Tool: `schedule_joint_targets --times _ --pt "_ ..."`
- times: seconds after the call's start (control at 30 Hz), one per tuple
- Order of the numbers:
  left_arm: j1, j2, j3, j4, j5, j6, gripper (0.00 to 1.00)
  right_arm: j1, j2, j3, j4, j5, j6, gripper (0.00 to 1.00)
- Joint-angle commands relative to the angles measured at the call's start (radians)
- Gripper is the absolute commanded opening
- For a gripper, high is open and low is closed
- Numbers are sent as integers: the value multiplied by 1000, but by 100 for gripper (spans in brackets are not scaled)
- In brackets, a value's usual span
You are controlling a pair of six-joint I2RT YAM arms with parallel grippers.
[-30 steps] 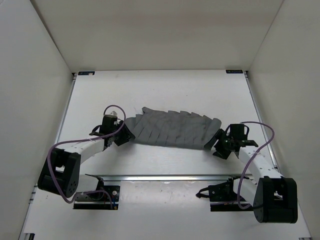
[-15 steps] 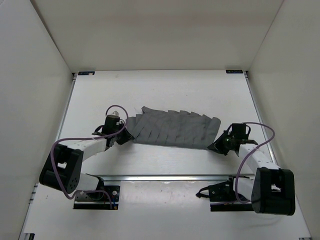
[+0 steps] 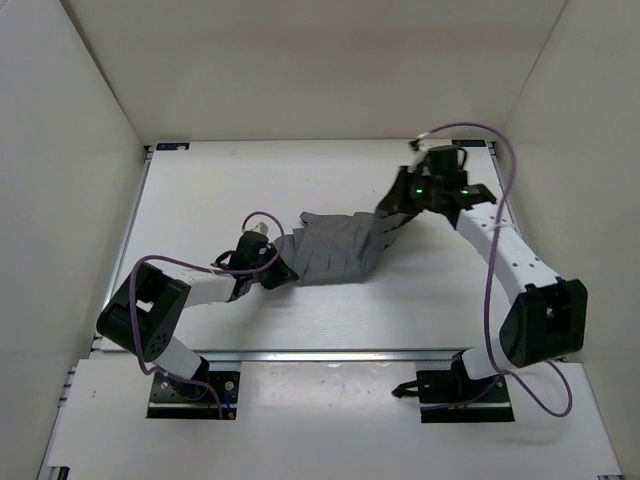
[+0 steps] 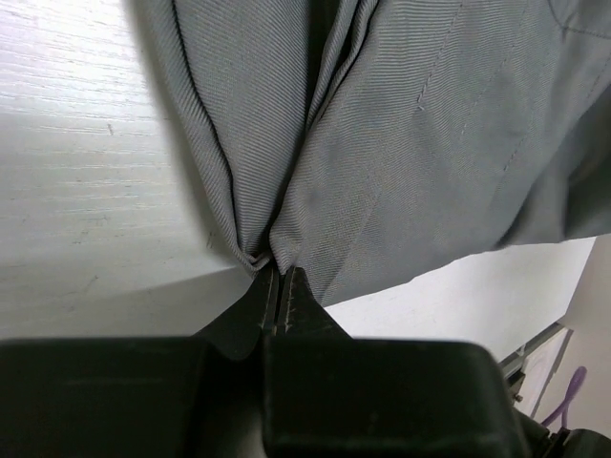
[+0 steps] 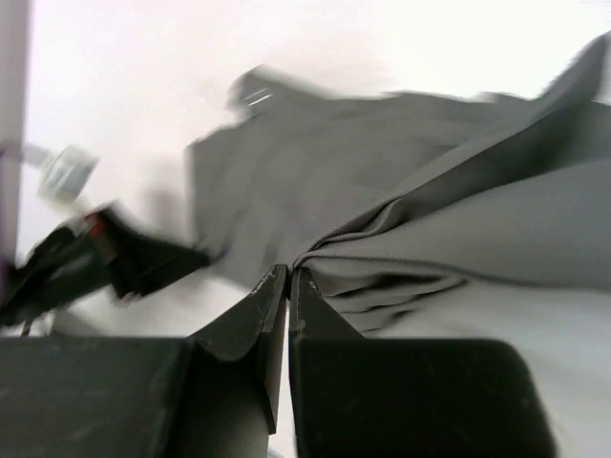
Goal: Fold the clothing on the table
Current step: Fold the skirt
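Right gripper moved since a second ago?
Yes. The right gripper went away from the metal rail, toward the far-right corner bracket, shut on the clothing.

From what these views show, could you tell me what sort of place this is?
Probably a lab robot cell: a white table boxed in by bare walls, a left arm and right arm mounted by a metal rail, with one skirt.
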Motion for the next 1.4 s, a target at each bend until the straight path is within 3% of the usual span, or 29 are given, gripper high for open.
schedule_joint_targets --times 0.0,0.13,0.3,0.63,0.7,0.73,0.77,0.83,0.9,1.13,1.23,1.27,1.37 --pt "16 6 -34 9 -28 -10 0 165 77 70 19 -83 -3 0" --pt "23 -14 -53 22 -34 -9 0 366 186 132 79 -83 51 0" --pt "32 -31 -78 41 -29 -9 0 497 322 104 211 -146 128 0" --pt "55 -70 -176 108 6 -10 2 563 536 198 202 -226 114 0" --pt "63 -91 -185 115 20 -12 17 561 545 202 203 -256 102 4" --pt "78 -109 -187 115 44 -16 31 563 539 196 226 -279 100 10" --pt "83 -123 -190 105 53 -13 45 557 515 189 243 -292 97 29" --pt "98 -169 -183 75 73 -24 55 566 466 170 269 -281 85 42" --pt "115 -232 -182 30 83 -36 59 571 369 161 294 -266 79 48" --pt "253 -619 -297 -213 150 -43 71 474 28 -1 317 -89 89 56" --pt "305 -787 -292 -370 170 31 90 361 -97 -130 324 -103 116 56" --pt "298 -821 -259 -414 178 74 99 310 -140 -181 326 -105 111 56" --pt "290 -818 -184 -480 224 164 98 215 -223 -265 294 -111 94 56"
